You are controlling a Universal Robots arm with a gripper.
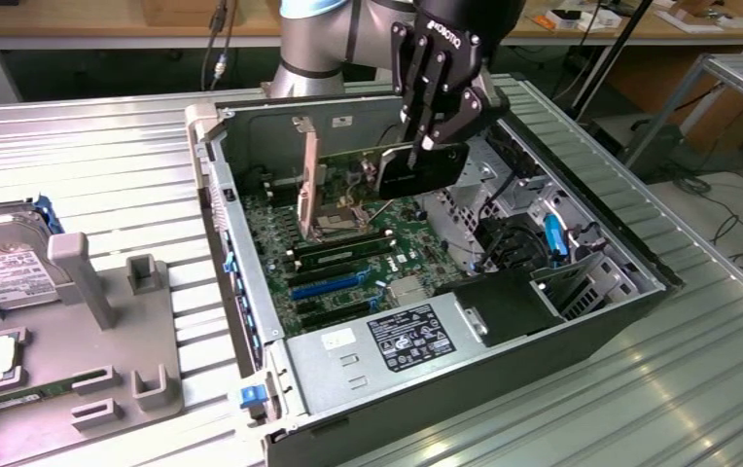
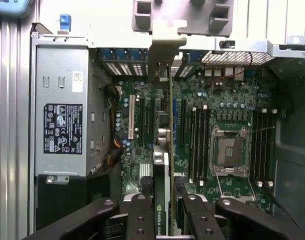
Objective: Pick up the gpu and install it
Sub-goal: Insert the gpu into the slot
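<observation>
Ribbed metal sheeting forms the table (image 1: 99, 165), and wooden benches (image 1: 73, 24) stand behind it in a workshop room. On the table lies an open computer case (image 1: 232, 243). The gpu (image 1: 405, 170) hangs on edge inside the case's opening, over the motherboard (image 1: 345, 258). It is a thin dark card with a green board edge, a black cooler face and a silver bracket (image 1: 306, 175) at the end nearer the case's rear wall. The gripper (image 1: 421, 146) pinches the card from both sides, its fingers (image 2: 140, 217) clamped on it. A grey power supply (image 1: 405, 336) sits in one corner of the case.
</observation>
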